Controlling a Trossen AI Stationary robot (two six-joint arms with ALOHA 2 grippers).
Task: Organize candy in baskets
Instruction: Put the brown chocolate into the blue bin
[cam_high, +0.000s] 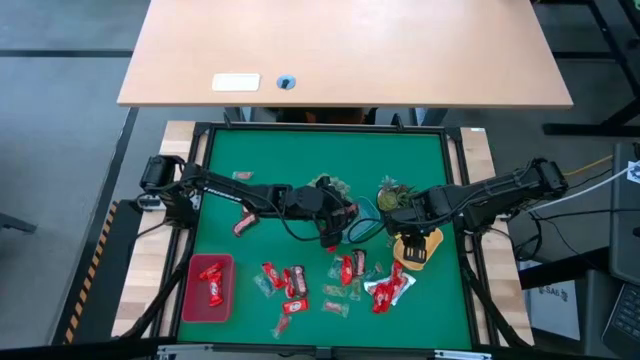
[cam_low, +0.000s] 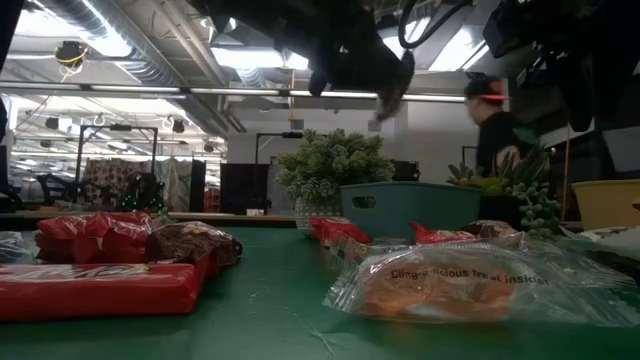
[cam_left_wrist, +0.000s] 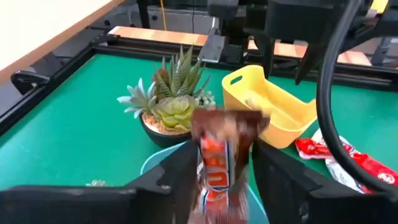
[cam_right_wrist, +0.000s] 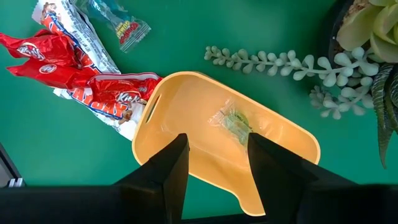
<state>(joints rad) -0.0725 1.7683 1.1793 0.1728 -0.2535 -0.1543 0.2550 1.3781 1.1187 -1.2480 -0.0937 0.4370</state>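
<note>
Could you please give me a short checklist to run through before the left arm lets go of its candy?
1. Brown candy bar between left gripper fingers: ok.
2. Blue basket below that gripper: ok, its rim shows beneath.
3. Bar fully released: not yet.
4. Succulent pot clear of the drop: ok, beside the basket.
5. Right gripper out of the way: ok, open over yellow basket.
6. Yellow basket's content: ok, one clear-wrapped sweet.
</note>
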